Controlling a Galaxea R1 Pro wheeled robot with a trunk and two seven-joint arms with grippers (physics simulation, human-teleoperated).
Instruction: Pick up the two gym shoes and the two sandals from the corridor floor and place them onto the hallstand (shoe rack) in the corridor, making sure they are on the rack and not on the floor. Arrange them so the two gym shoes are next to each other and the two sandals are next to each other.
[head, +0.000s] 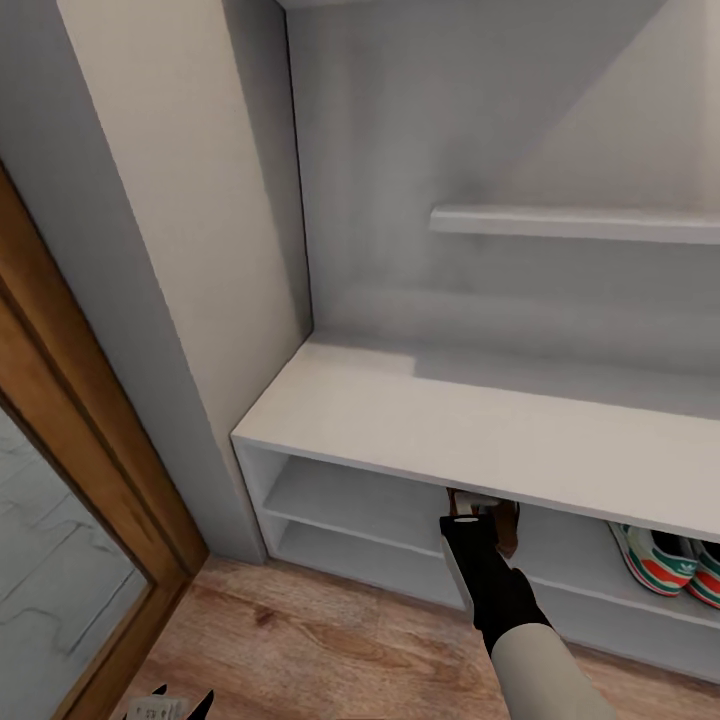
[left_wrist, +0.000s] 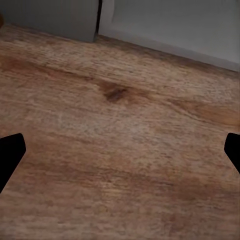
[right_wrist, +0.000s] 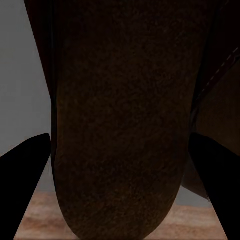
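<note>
The right gripper (head: 478, 522) pinches a flat dark-brown leather sandal (right_wrist: 120, 125) just inside the pale grey hallstand (head: 480, 430) upper compartment, beside the cream-white green-striped gym shoes (head: 668, 562) (left gripper (left_wrist: 120, 155) spread over the wood-plank floor (left_wrist: 120, 115)).

- Hallstand (head: 430, 420) stands vs back wall, on corridor floor (head: 330, 640); side wall + door frame (head: 90, 440) to its left.
- Upper shelf (head: 580, 222) above flat top, toward right.
- Gym shoes (head: 668, 562) side by side in upper compartment, right end.
- Right end effector (head: 470, 520) at compartment mouth, left of shoes, w/ sandal (right_wrist: 120, 125) between its fingers.
- Left end effector (left_wrist: 120, 155) low over floor, in front-left of stand.
</note>
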